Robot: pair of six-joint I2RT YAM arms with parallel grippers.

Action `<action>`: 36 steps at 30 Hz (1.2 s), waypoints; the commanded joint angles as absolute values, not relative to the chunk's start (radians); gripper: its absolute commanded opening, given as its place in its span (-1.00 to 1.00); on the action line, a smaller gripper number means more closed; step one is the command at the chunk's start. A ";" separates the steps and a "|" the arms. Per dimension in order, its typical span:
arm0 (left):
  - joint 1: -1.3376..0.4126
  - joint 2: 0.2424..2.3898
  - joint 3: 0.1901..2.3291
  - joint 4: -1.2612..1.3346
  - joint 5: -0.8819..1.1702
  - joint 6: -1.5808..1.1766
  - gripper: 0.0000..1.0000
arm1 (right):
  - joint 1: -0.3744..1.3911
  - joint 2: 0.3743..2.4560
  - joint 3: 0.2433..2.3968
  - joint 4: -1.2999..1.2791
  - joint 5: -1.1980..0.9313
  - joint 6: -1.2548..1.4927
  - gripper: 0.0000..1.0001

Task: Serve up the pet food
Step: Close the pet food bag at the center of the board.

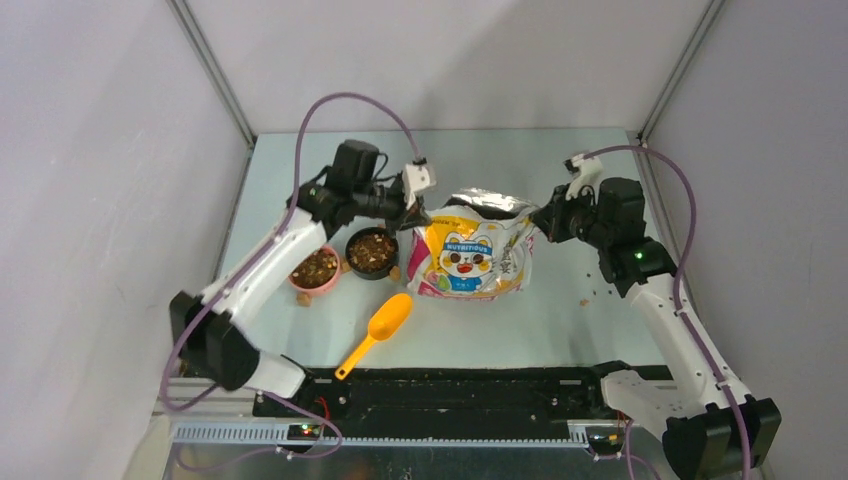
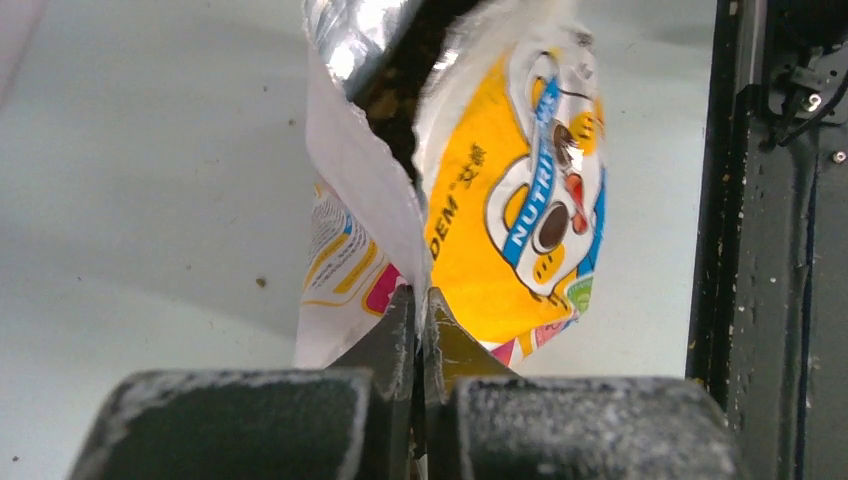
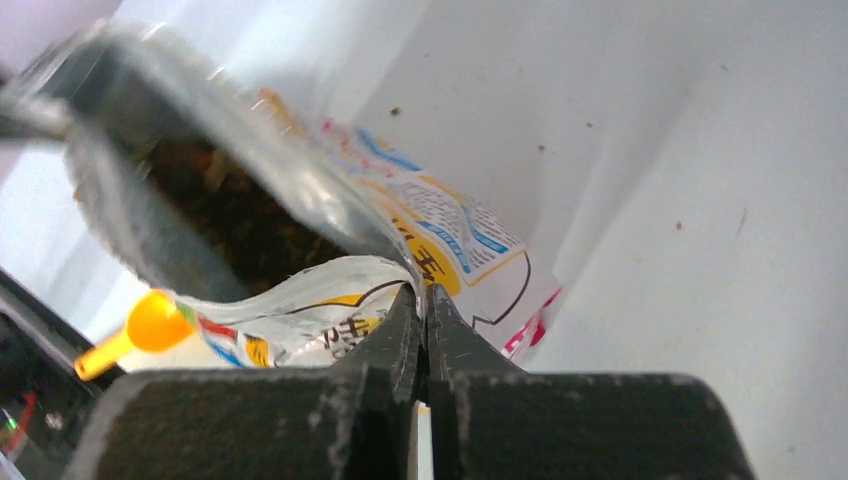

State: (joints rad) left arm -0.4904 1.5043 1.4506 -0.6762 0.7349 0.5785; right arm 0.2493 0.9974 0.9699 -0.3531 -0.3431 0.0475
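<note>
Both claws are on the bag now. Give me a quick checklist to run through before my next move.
1. Left claw shut on the left edge of the bag: ok.
2. Right claw shut on the bag's right edge: ok.
3. Bag mouth open, pet food visible inside: ok.
4. Yellow scoop lying free in front of the bag: ok, though both claws are occupied.
5. Room left in the pink bowl and black bowl: cannot tell; both already hold kibble.
6. No spills: not ok, stray pellets lie right of the bag.
</note>
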 commanded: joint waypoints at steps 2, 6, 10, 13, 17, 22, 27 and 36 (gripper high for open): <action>-0.666 1.187 1.179 -0.380 0.539 0.326 -1.00 | 0.036 0.949 1.006 -0.092 -0.272 0.135 -1.00; -0.763 1.046 1.017 -0.291 0.487 0.211 -1.00 | -0.122 0.959 0.997 -0.014 -0.617 0.078 -1.00; -0.833 0.969 0.931 -0.257 0.434 0.120 -1.00 | -0.228 0.982 0.997 -0.056 -1.076 -0.124 -1.00; -0.898 0.947 0.918 -0.272 0.368 0.103 -1.00 | -0.253 0.989 1.007 -0.173 -1.259 -0.327 -1.00; -0.922 0.943 0.932 -0.301 0.294 0.092 -1.00 | -0.244 0.986 1.078 -0.664 -1.298 -0.912 -1.00; -0.923 0.952 0.952 -0.321 0.223 0.076 -1.00 | -0.153 0.960 1.115 -0.812 -1.096 -1.014 -0.01; -0.922 0.948 0.951 -0.351 0.211 0.073 -1.00 | 0.002 0.952 1.161 -0.868 -1.029 -1.061 0.97; -0.923 0.906 0.947 -0.363 0.266 0.094 -1.00 | 0.407 0.932 1.189 -0.756 -0.832 -1.039 0.98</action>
